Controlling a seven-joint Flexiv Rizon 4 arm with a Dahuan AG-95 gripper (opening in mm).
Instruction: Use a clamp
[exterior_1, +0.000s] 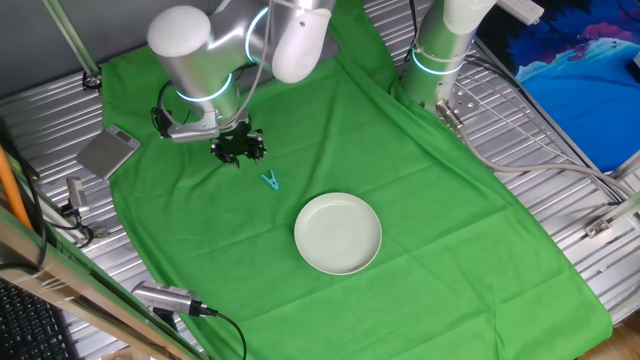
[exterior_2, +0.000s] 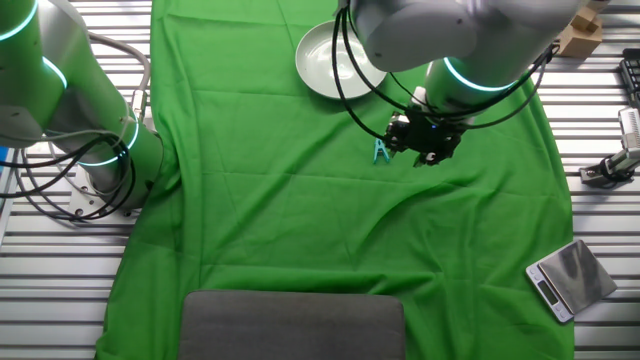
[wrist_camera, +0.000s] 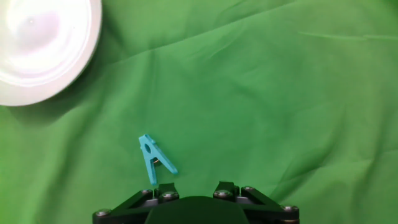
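Where one fixed view looks down on the table (exterior_1: 560, 210), the gripper (exterior_1: 238, 146) hangs over the green cloth (exterior_1: 400, 160) just up and left of the clamp (exterior_1: 271, 181), which lies flat on the cloth between the gripper and the white plate (exterior_1: 338, 233); the two do not touch. A small scale (exterior_1: 108, 152) sits at the cloth's left edge.

In the other fixed view the gripper (exterior_2: 425, 140) stands just right of the clamp (exterior_2: 381, 151), with the plate (exterior_2: 335, 58) farther up the cloth. Nothing is in its grasp, but how wide the jaws stand I cannot tell from here.

The hand view shows the clamp (wrist_camera: 153, 158) lying near the gripper's base at the bottom edge, off to the left of its centre line, the plate (wrist_camera: 46, 46) in the upper left corner. The fingertips show at the bottom edge, standing apart.

The step in hand looks to be the approach for the grasp. To do it well, the hand should likely shift until the clamp sits centred between the fingers, turn so they close across the two legs, then descend gently to the wrinkled cloth.
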